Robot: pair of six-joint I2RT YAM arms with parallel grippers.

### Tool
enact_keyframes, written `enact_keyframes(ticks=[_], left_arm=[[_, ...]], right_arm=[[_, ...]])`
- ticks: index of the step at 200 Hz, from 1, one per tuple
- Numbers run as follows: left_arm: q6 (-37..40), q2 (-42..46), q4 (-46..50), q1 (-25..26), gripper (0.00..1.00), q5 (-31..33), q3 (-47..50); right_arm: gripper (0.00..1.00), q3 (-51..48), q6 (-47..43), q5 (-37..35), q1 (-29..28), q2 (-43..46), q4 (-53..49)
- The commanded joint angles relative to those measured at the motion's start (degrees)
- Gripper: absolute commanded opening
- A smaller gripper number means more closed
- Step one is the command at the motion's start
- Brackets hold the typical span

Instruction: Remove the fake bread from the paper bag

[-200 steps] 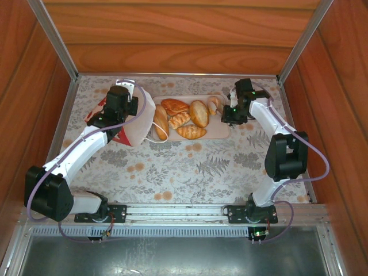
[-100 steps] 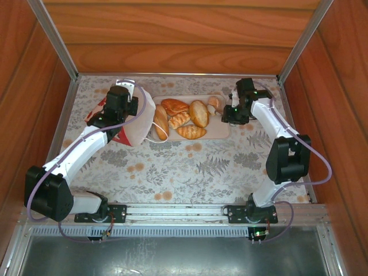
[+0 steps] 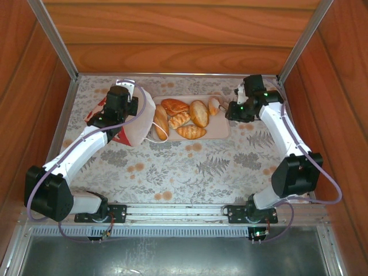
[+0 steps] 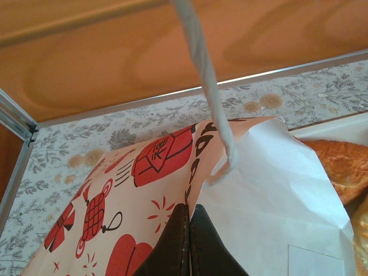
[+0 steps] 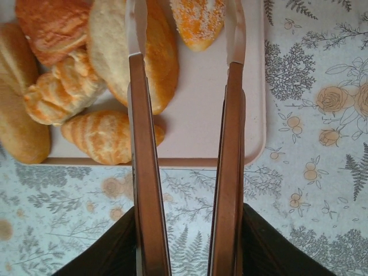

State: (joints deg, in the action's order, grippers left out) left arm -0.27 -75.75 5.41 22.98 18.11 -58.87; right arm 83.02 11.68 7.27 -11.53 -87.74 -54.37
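Your left gripper (image 4: 188,217) is pinched tight on the rim of the paper bag (image 4: 259,195), which is tipped with its mouth seemingly toward 3 o'clock. Seen from above, the fake bread (image 3: 199,113) lies on the pink tray (image 5: 201,126), at 9 o'clock from your right gripper (image 3: 229,110), the nearer one, its jaws parted and empty

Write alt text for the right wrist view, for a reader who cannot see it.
The right gripper hangs open and empty over a pale pink tray, its two long fingers apart with nothing between them. Six pieces of golden-brown fake bread crowd the left and upper part of the picture, and a floral tablecloth surrounds the tray.
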Motion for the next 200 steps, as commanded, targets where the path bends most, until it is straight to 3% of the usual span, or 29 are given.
enact_keyframes(ticks=[1, 32, 87, 146, 200], left_arm=[[0.6, 0.8, 0.2, -0.2, 0.00, -0.9, -1.1], [3.1, 0.6, -1.1, -0.2, 0.00, -3.1, -0.8], [8.4, -0.5, -2.4, -0.2, 0.00, -6.7, -1.5], [10.9, -0.4, -2.5, -0.2, 0.00, -9.7, -2.2], [11.0, 0.3, -2.9, -0.1, 0.00, -10.0, -1.7]], right_arm=[[0.42, 2.1, 2.2, 5.2, -0.1, 4.3, -1.3], [0.40, 2.0, 5.8, 12.0, -2.8, 8.7, 0.0], [0.37, 4.2, 11.1, 14.4, -18.2, 8.9, 3.5], [0.35, 10.0, 13.5, 14.2, -31.5, -0.6, 5.7], [0.36, 21.3, 13.5, 14.1, -36.7, -15.5, 3.0]])
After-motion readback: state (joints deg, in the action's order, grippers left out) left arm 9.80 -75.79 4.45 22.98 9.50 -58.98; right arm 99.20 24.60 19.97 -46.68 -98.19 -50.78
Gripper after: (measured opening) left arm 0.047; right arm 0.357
